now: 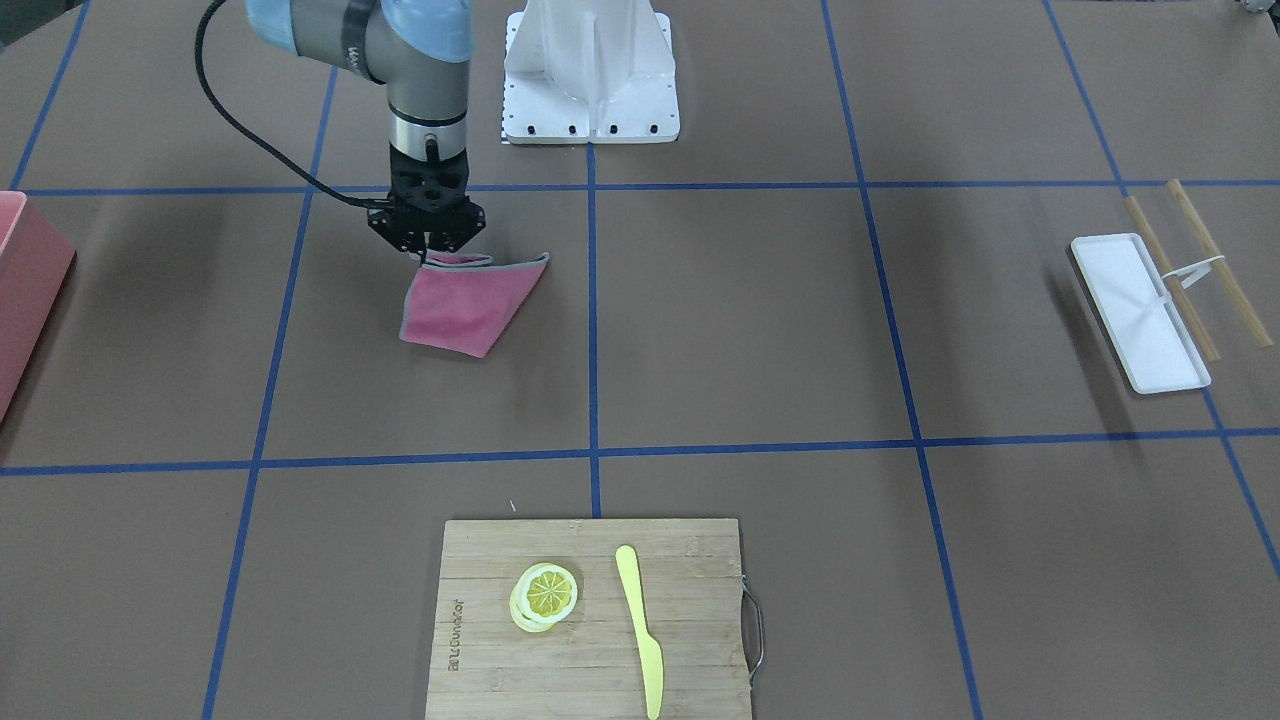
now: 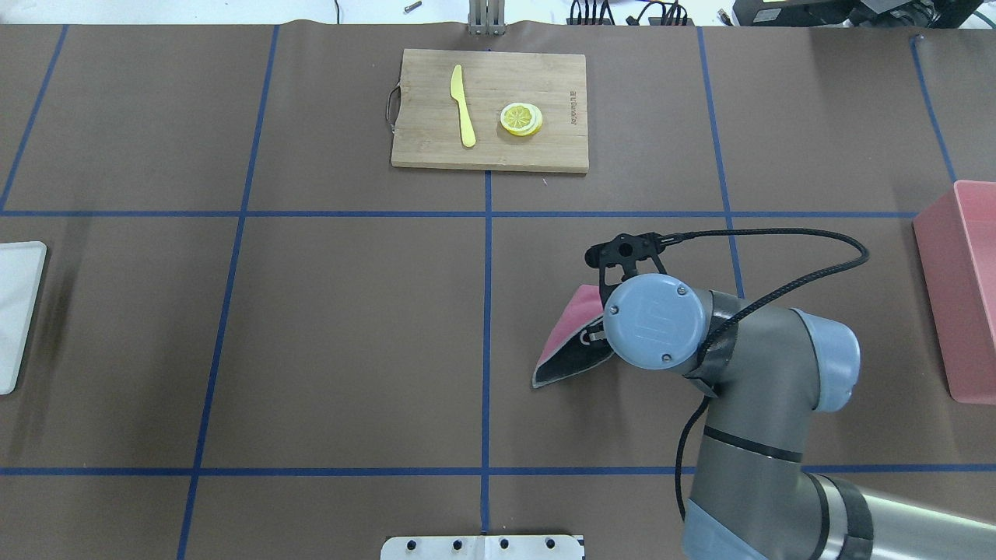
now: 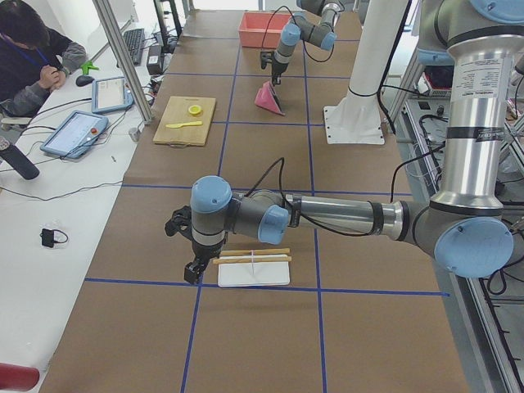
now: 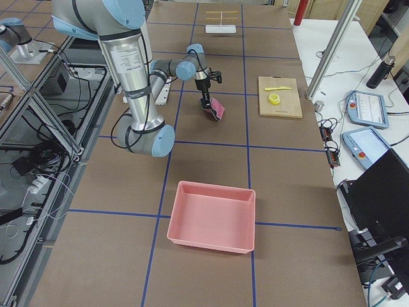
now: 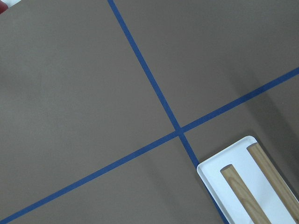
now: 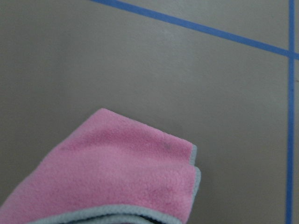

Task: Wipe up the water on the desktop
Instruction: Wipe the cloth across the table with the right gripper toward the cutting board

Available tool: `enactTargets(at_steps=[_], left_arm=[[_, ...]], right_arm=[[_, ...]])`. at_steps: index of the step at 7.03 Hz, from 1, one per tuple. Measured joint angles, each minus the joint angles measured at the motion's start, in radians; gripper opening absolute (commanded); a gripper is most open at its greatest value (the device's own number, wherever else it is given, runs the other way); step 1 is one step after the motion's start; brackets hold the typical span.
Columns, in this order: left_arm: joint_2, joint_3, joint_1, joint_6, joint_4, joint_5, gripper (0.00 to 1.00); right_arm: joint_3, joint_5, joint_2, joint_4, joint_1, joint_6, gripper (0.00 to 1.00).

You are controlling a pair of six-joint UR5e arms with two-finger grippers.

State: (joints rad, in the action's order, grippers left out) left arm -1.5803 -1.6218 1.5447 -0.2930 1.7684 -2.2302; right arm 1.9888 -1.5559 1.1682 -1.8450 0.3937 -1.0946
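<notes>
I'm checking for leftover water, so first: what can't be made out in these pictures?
- Desktop: whether water lies on it; no puddle or sheen shows in any view.
- Left gripper: seen only in the exterior left view, small; open or shut unclear.
- Pink cloth: overhead, the right arm's wrist covers part of it and most of the right gripper.
- Pink bin: cut by the front view's left edge.

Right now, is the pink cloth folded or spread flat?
Folded: the pink cloth shows doubled grey-trimmed layers, one corner held by the right gripper.
</notes>
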Motion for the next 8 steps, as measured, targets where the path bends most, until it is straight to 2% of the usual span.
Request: enactTargets(at_steps=[5, 7, 8], left_arm=[[-0.001, 0.000, 0.000, 0.000, 0.000, 0.000, 0.99], [-0.002, -0.001, -0.001, 0.000, 0.000, 0.000, 0.99], [-0.002, -0.001, -0.001, 0.000, 0.000, 0.000, 0.99]], right_arm=[[0.168, 0.013, 0.320, -0.121, 0.029, 0.098, 0.00], [0.190, 0.040, 0.317, -0.177, -0.009, 0.083, 0.00], [0.182, 0.041, 0.258, -0.189, -0.029, 0.061, 0.00]])
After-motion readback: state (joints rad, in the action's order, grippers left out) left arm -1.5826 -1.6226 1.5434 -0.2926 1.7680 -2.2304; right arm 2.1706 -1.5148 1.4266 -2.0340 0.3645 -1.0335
